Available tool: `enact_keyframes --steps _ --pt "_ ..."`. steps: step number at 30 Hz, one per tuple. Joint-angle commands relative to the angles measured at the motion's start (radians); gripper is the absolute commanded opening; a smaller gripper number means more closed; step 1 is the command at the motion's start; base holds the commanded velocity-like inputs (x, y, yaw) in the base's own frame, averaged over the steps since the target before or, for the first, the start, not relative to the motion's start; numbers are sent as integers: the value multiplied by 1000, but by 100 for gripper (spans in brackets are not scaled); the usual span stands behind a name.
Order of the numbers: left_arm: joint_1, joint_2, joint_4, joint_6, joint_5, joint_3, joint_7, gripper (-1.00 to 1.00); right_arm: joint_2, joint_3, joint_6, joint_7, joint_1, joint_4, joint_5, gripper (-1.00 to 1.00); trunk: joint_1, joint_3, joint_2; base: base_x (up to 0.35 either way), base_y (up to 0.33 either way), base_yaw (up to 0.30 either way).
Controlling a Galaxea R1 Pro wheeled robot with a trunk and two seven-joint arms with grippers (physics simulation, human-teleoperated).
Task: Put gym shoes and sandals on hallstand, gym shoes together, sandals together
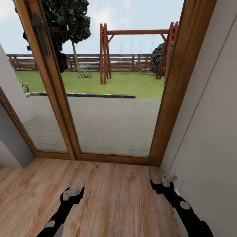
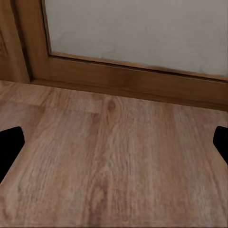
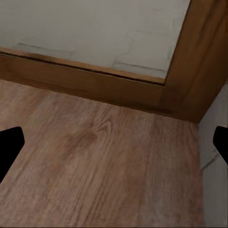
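Note:
The gym shoes, the sandals and the hallstand are out of view. I face a glazed wooden door over the light brown plank corridor floor. My left gripper hovers low over the floor at the lower left, open with nothing between its fingers. My right gripper hangs at the lower right close to the white wall, also open and empty. Each wrist view shows bare planks with two black fingertips spread to the picture's edges.
A wooden-framed glass door with a dark handle stands ahead, a garden with a swing frame behind it. A white wall runs along the right, a grey wall at the left. The door's bottom rail lies near both grippers.

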Motion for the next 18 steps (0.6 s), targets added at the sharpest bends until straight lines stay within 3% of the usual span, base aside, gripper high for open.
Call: enact_keyframes --steps 1,3,4,7,9,12,18 --pt "7 -2 -3 -2 2 8 -8 100 2 -5 -28 -4 2 25 9 100 0 -1 0 0 0 0" --pt "20 -3 -8 -6 3 8 -6 100 5 -5 -72 -21 5 68 9 100 0 -1 0 0 0 0" --pt "45 -6 -11 -30 4 8 -2 100 13 -5 -151 -47 8 158 10 100 0 -1 0 0 0 0" --pt "61 -9 -5 -62 5 8 8 100 21 -5 -203 -57 9 221 10 100 0 -1 0 0 0 0" --pt "98 -10 3 -109 5 8 42 100 28 -6 -307 -64 10 327 9 100 0 -1 0 0 0 0" --pt "121 -9 4 -123 5 7 58 100 29 -7 -377 -65 10 394 9 100 0 -1 0 0 0 0" --pt "157 -8 -5 -130 5 8 67 100 29 -9 -438 -66 11 461 8 100 0 -1 0 0 0 0"
